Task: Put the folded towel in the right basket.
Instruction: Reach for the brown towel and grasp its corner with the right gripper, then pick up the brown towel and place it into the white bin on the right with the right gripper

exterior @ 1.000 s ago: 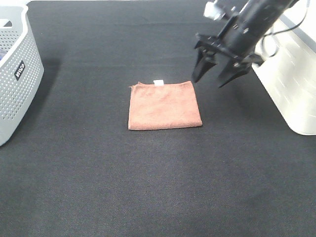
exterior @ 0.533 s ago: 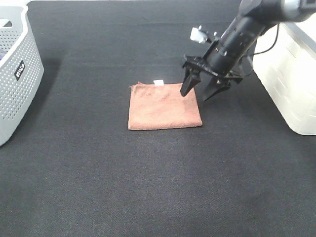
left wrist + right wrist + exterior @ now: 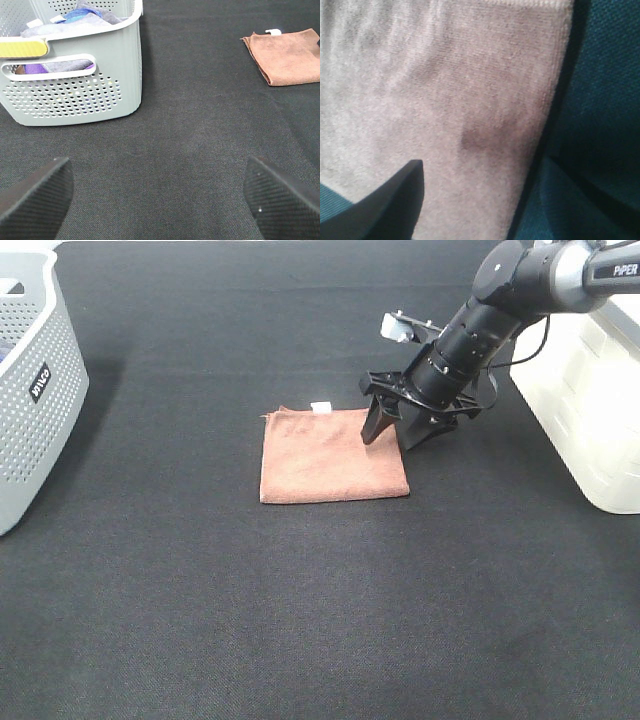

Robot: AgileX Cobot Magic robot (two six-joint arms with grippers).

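Note:
The rust-brown folded towel (image 3: 332, 455) lies flat on the black table, its white tag on the far edge. It also shows in the left wrist view (image 3: 287, 55) and fills the right wrist view (image 3: 445, 100). My right gripper (image 3: 391, 437) is open and low over the towel's right edge, one fingertip on the cloth, the other just off it on the table. The white right basket (image 3: 590, 390) stands at the right edge. My left gripper (image 3: 160, 192) is open and empty, far from the towel; it is out of the exterior view.
A grey perforated basket (image 3: 35, 390) with a black label stands at the far left, holding cloths (image 3: 75, 15). Black table cloth (image 3: 300, 620) covers the whole surface.
My right gripper has come down and to the left from above the towel's far right corner to its right edge. The towel has not moved.

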